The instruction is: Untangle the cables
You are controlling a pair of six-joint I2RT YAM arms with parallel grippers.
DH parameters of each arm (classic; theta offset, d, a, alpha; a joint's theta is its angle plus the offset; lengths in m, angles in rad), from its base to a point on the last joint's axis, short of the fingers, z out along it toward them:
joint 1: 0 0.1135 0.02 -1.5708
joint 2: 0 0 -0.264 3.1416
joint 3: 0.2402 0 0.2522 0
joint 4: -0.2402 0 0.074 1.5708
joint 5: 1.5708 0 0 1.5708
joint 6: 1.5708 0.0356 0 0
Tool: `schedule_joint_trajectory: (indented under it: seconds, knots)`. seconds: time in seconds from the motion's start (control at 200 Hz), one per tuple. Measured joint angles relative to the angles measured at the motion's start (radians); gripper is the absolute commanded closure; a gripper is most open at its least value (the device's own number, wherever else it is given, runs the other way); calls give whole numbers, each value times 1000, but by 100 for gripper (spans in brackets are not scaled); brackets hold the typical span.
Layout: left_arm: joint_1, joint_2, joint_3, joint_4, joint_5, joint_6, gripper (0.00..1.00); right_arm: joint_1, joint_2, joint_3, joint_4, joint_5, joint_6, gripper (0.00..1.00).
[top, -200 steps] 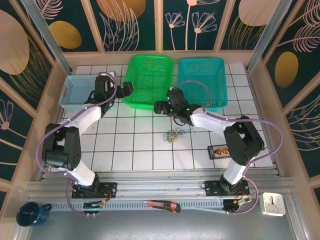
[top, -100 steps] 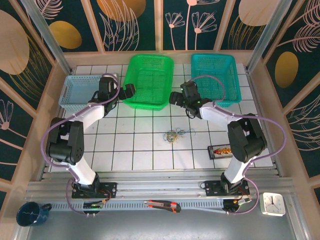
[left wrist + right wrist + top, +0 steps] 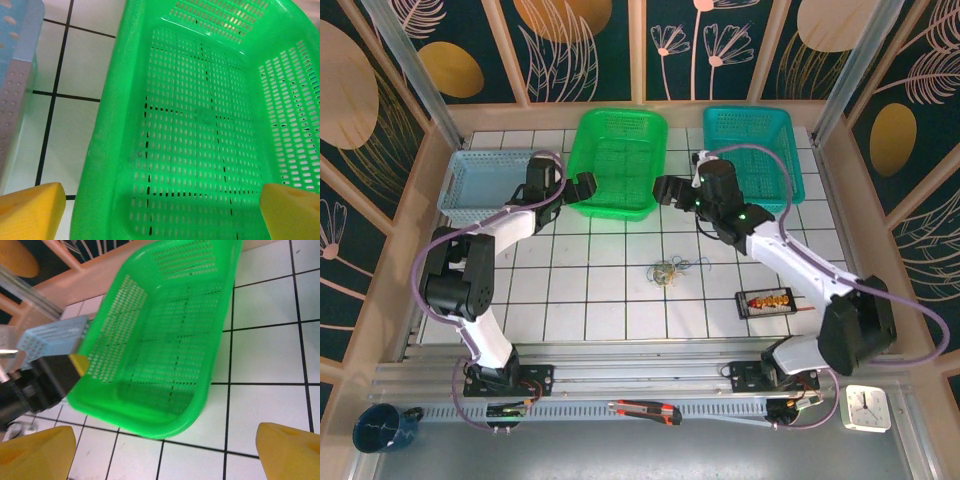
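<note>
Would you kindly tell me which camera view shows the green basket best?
The top external view: the green basket sits almost whole, rim and floor both visible. The left wrist view looks close into its perforated floor, edges cropped. The right wrist view shows most of it at an angle, far corner cropped.

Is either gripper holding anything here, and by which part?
Nothing is held. Left gripper and right gripper both stand open near the green basket, with empty jaws; the cables lie tangled on the tiled table, away from both.
</note>
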Motion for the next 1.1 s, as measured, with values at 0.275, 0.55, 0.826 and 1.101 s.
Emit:
schedule_joint_trajectory:
  seconds: [0.275, 0.55, 0.826, 1.101]
  knots:
    - [-30, 5, -8, 42, 19, -36, 1, 11, -128, -160, -31, 78, 107, 1]
    - [-95, 5, -11, 70, 45, -77, 1, 40, -264, -349, -32, 37, 152, 5]
    - [-113, -98, -74, 86, 63, -131, 1, 108, -395, -382, -56, 46, 185, 7]
    - [-113, -367, -264, 112, 74, -201, 1, 164, -417, -510, -66, 47, 253, 8]
